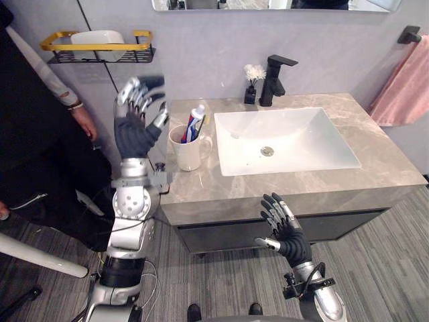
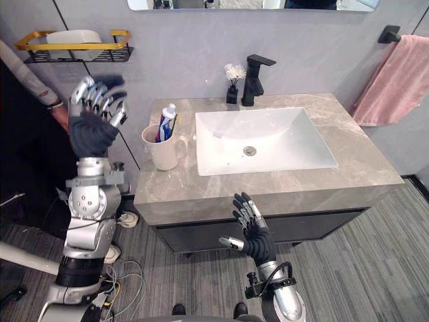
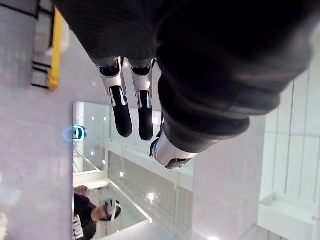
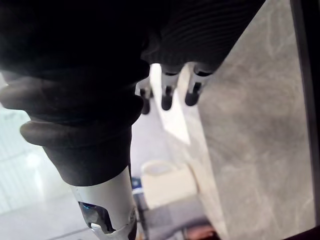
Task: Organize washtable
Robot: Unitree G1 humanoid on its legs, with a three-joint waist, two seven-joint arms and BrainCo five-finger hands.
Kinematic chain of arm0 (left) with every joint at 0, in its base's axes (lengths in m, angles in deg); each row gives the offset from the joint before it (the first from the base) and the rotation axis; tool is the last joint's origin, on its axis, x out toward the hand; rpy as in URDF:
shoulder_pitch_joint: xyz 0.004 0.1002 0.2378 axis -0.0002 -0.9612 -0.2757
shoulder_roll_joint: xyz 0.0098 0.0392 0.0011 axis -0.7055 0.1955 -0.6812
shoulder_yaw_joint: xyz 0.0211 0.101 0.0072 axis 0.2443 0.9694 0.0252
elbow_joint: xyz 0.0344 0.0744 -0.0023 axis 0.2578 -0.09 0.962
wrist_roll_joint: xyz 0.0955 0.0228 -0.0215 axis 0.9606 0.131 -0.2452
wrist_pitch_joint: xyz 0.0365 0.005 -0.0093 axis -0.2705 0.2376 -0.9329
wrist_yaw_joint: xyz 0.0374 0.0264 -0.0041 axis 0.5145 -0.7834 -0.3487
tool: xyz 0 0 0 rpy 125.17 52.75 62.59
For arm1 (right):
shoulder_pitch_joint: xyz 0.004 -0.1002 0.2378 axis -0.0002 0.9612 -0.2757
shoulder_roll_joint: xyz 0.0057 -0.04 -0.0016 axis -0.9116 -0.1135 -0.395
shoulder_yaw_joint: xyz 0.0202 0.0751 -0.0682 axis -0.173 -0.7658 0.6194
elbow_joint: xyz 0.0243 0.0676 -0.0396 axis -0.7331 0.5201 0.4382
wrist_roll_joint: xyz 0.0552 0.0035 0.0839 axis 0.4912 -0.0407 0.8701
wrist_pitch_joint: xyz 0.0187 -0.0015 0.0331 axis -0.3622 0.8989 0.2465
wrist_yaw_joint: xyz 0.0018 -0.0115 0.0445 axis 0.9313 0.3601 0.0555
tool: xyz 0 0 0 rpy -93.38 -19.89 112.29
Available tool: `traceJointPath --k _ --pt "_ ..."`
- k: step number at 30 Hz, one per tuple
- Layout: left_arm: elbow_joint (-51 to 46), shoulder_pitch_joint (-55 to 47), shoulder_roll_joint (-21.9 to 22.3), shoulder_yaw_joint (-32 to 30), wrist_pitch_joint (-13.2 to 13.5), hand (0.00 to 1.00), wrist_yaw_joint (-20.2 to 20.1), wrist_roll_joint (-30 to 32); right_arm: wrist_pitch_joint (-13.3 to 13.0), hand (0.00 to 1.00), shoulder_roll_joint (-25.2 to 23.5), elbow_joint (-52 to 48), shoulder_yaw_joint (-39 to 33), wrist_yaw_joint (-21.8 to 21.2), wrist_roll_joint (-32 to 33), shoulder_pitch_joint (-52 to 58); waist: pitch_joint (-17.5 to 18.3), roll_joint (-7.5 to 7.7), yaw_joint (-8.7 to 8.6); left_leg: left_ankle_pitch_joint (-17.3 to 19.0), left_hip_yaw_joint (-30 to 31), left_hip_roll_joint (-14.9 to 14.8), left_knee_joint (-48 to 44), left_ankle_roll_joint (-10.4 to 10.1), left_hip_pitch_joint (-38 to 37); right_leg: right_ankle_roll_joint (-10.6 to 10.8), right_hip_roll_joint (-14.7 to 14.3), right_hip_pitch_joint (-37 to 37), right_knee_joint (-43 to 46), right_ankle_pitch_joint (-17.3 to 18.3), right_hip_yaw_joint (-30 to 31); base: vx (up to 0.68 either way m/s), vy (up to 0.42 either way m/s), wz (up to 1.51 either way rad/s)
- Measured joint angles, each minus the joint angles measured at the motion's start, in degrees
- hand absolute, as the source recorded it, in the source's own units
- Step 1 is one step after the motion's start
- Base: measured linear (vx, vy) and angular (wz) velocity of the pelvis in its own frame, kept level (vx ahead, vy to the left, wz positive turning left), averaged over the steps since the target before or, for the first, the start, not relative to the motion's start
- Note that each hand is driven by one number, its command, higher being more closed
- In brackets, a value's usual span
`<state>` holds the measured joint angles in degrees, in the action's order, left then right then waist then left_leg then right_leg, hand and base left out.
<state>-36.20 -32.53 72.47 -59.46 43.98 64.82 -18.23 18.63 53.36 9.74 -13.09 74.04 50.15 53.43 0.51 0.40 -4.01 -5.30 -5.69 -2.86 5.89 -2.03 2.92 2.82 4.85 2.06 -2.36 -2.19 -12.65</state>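
Right robot hand (image 1: 285, 228) sits low before the tabletop (image 1: 322, 181) edge, fingers spread, empty; left robot hand (image 1: 137, 117) is raised off the tabletop's left end, fingers apart, empty; white mug (image 1: 190, 149) holding a toothpaste tube (image 1: 194, 123) stands on the tabletop just left of the sink (image 1: 288, 134). Left wrist view: straight fingers (image 3: 122, 107) point toward a wall mirror (image 3: 100, 165). Right wrist view: straight fingers (image 4: 167, 95), grey tabletop past them.
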Motion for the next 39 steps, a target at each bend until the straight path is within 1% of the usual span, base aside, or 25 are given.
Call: traceJointPath --k 4,8,9,11,13,14,15,16,21,29,34,39 --pt "-2.48 -5.2 0.74 -2.23 0.11 1.0 -0.94 -1.14 0.01 0.0 -0.64 0.0 -1.06 -0.02 0.01 0.32 0.0 0.0 0.26 0.0 0.74 0.08 0.0 -0.01 -0.23 -0.1 0.12 -0.66 -0.01 0.26 -0.7 -0.01 0.004 0.11" --pt "-3.42 -10.43 2.13 -2.15 0.1 1.0 -2.39 -1.23 0.01 0.0 -0.69 -0.02 -1.31 -0.23 0.02 0.34 0.04 0.04 0.46 0.13 0.8 0.06 0.01 -0.2 -0.37 0.04 0.22 -0.85 -0.01 0.66 -0.95 0.0 0.001 0.03" --pt "-3.42 -11.63 2.41 -2.14 0.01 1.0 -3.26 -1.14 0.02 0.0 -0.7 -0.03 -1.47 -0.48 0.04 0.34 0.04 0.04 0.45 0.22 0.8 0.03 0.01 -0.33 -0.33 0.26 0.22 -0.85 -0.01 0.81 -0.95 0.0 0.0 0.0" --pt "-3.42 -12.75 3.08 -1.99 -0.11 1.0 -3.99 -0.91 0.04 0.0 -0.74 -0.03 -1.71 -0.94 0.05 0.49 0.05 0.04 0.46 0.22 0.8 0.02 0.01 -0.33 -0.33 0.29 0.22 -0.85 0.0 0.83 -0.95 0.0 0.0 0.0" --pt "-3.38 -13.44 3.26 -1.54 -0.41 1.0 -4.61 1.19 0.05 0.0 -0.75 -0.03 -1.9 -1.14 0.07 0.51 0.05 0.05 0.43 0.2 0.78 0.0 0.0 -0.3 -0.33 0.31 0.22 -0.85 0.0 0.82 -0.93 0.0 0.0 0.0" --pt "-3.25 -13.76 3.26 -0.81 -0.64 1.0 -4.6 4.08 0.05 0.0 -0.75 -0.04 -2.0 -1.16 0.14 0.5 0.05 0.05 0.44 0.08 0.77 -0.01 0.0 -0.13 -0.35 0.36 0.21 -0.85 0.01 0.77 -0.91 0.0 0.0 0.0" --pt "-3.05 -13.8 3.26 -0.43 -0.68 1.0 -4.6 5.28 0.05 0.0 -0.75 -0.04 -2.08 -1.16 0.16 0.5 0.05 0.05 0.45 0.04 0.76 -0.01 -0.01 -0.06 -0.35 0.56 0.21 -0.84 0.01 0.64 -0.9 0.0 0.0 0.0" --pt "-2.57 -13.79 3.28 0.67 -0.82 1.0 -4.6 8.19 0.05 0.0 -0.76 -0.04 -2.26 -1.16 0.23 0.48 0.05 0.05 0.43 0.03 0.71 -0.01 -0.01 -0.05 -0.38 0.46 0.19 -0.82 0.01 0.48 -0.78 0.02 -0.004 -0.03" --pt "2.62 -13.75 3.32 3.11 -1.97 1.0 -4.96 12.65 0.05 0.0 -0.75 -0.04 -2.28 -1.17 0.58 0.45 0.02 0.09 0.3 0.04 -0.02 -0.04 -0.02 -0.03 -0.81 0.29 0.14 -0.81 0.01 0.35 0.09 0.02 -0.003 -0.09" --pt "10.53 -11.58 3.18 5.71 -3.94 1.0 -7.11 15.72 0.05 0.0 -0.89 -0.05 -2.8 -1.15 1.07 0.53 -0.19 0.33 0.07 0.12 -0.9 -0.06 -0.03 -0.11 -1.02 0.3 0.12 -0.69 0.06 0.34 0.61 0.0 0.0 -0.03" --pt "14.02 -9.15 2.41 6.32 -4.2 1.0 -7.17 16.98 0.05 0.0 -0.85 -0.08 -2.72 -1.14 2.08 0.5 -0.81 0.48 0.22 0.33 -1.64 -0.15 -0.02 -0.31 -1.02 0.34 0.12 0.12 0.18 0.38 1.69 -0.01 0.004 -0.11" --pt "18.01 -6.83 1.82 7.13 -5.26 1.0 -7.17 17.08 0.06 0.0 -0.86 -0.17 -2.76 -1.07 2.38 0.54 -2.35 0.58 -0.06 0.35 -2.25 -0.15 -0.02 -0.29 -1.03 0.41 0.13 0.18 0.18 0.15 1.98 0.01 0.001 -0.06"
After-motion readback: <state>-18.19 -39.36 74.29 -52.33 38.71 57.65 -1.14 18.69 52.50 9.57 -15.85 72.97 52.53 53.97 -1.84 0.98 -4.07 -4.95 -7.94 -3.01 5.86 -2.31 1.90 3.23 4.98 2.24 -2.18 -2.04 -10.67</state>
